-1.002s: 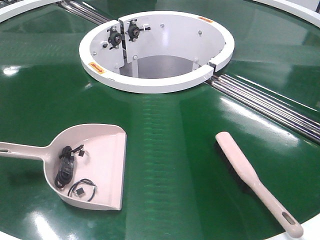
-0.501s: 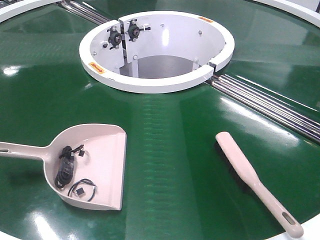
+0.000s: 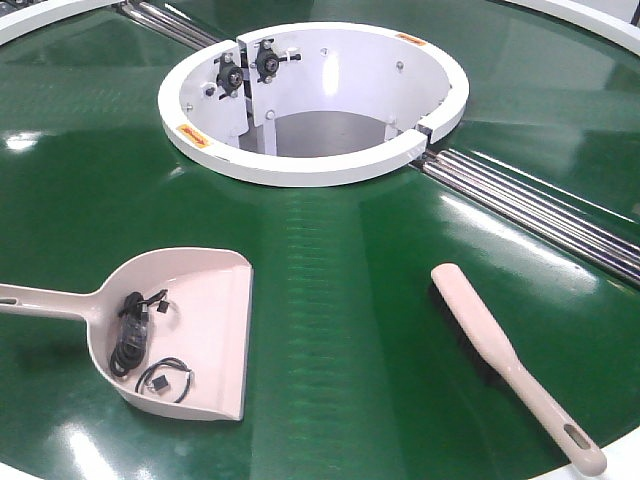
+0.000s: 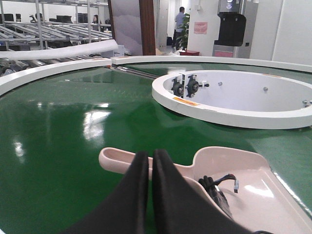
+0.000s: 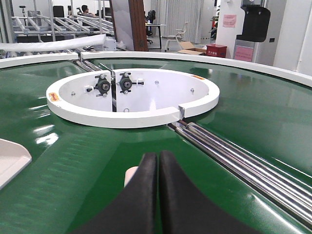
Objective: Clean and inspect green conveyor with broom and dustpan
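The green conveyor (image 3: 330, 290) fills the front view. On it at the left lies the dustpan (image 3: 205, 310), handle pointing left, with black cables (image 3: 130, 335) inside. The broom (image 3: 490, 340) lies at the right, bristles down, its slotted handle end toward the near edge. Neither gripper shows in the front view. In the left wrist view my left gripper (image 4: 150, 155) is shut and empty, pointing level well above the belt, short of the dustpan's handle (image 4: 114, 160). In the right wrist view my right gripper (image 5: 159, 156) is shut and empty over the broom, whose rounded tip (image 5: 130, 174) peeks out at its left.
A white round collar (image 3: 300, 165) with an open middle stands at the centre of the belt. Metal roller strips (image 3: 540, 210) run from it to the right, another set (image 3: 170, 25) to the far left. The conveyor's white outer rim (image 4: 48, 70) curves behind.
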Robot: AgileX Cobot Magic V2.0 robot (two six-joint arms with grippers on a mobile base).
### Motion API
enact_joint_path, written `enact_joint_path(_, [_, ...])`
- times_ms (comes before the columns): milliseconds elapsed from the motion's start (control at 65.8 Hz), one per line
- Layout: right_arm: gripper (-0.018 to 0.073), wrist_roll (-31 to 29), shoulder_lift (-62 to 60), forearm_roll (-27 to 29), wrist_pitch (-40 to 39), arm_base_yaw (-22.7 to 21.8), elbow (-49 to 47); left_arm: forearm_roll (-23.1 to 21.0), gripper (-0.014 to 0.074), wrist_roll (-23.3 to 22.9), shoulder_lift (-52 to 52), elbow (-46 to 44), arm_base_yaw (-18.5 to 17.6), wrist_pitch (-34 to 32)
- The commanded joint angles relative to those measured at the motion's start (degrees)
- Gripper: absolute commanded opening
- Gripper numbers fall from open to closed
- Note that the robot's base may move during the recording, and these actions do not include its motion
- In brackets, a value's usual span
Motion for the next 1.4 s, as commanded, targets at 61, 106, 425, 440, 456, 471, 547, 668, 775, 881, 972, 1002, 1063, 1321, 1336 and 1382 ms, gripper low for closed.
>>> enact_joint_path(61, [-0.0008, -0.47, 0.64, -0.18, -4.27, 0.03, -1.51, 0.04, -0.0006, -0.36, -0.83, 0.52, -0.79, -3.05])
enact_joint_path(106, [-0.0008, -0.47, 0.64, -0.18, -4.27, 0.03, -1.51, 0.04, -0.0006, -0.36, -0.83, 0.52, -0.79, -3.10])
enact_joint_path(425, [-0.0008, -0.47, 0.64, -0.18, -4.27, 0.03, -1.51, 0.04, -0.0006, -0.36, -0.83, 0.52, -0.79, -3.10])
enact_joint_path(440, [-0.0008, -0.47, 0.64, -0.18, -4.27, 0.03, -1.51, 0.04, -0.0006, -0.36, -0.83, 0.52, -0.79, -3.10])
enact_joint_path(456, [-0.0008, -0.47, 0.64, -0.18, -4.27, 0.03, -1.51, 0.04, -0.0006, -0.36, -0.83, 0.52, -0.79, -3.10])
enact_joint_path(471, [-0.0008, -0.47, 0.64, -0.18, -4.27, 0.03, -1.51, 0.04, -0.0006, -0.36, -0.83, 0.52, -0.79, -3.10])
enact_joint_path(547, [-0.0008, -0.47, 0.64, -0.18, -4.27, 0.03, -1.51, 0.04, -0.0006, -0.36, -0.83, 0.52, -0.79, -3.10])
enact_joint_path(668, [-0.0008, -0.47, 0.64, -0.18, -4.27, 0.03, -1.51, 0.04, -0.0006, -0.36, -0.83, 0.52, -0.79, -3.10])
enact_joint_path(775, [-0.0008, -0.47, 0.64, -0.18, -4.35, 0.03, -1.51, 0.04, -0.0006, -0.36, -0.83, 0.52, -0.79, -3.10])
enact_joint_path(881, [-0.0008, -0.70, 0.64, -0.93, -4.26, -1.94, -1.51, 0.04, -0.0006, -0.36, -0.83, 0.52, -0.79, -3.10])
enact_joint_path(972, [-0.0008, -0.51, 0.64, -0.93, -4.43, -6.33, -0.04, 0.04, -0.0006, -0.36, -0.83, 0.52, -0.79, -3.10])
enact_joint_path(1002, [-0.0008, -0.38, 0.57, -1.03, -5.03, -7.33, 0.94, 0.04, -0.0006, -0.36, -0.83, 0.52, -0.79, -3.10])
enact_joint_path(1063, [-0.0008, -0.26, 0.28, -1.23, -6.70, -8.00, 3.22, 0.04, -0.0006, -0.36, -0.83, 0.52, -0.79, -3.10])
enact_joint_path(1321, [-0.0008, 3.02, -7.01, -1.37, -13.55, -7.95, 13.54, 0.04, -0.0006, -0.36, -0.83, 0.52, -0.79, -3.10])
enact_joint_path(1336, [-0.0008, 3.24, -7.26, -1.54, -13.55, -7.95, 13.92, 0.04, -0.0006, -0.36, -0.83, 0.52, -0.79, -3.10])
enact_joint_path(1382, [-0.0008, 4.07, -7.03, -1.76, -11.99, -7.95, 13.83, 0.04, -0.0006, -0.36, -0.83, 0.52, -0.79, -3.10])
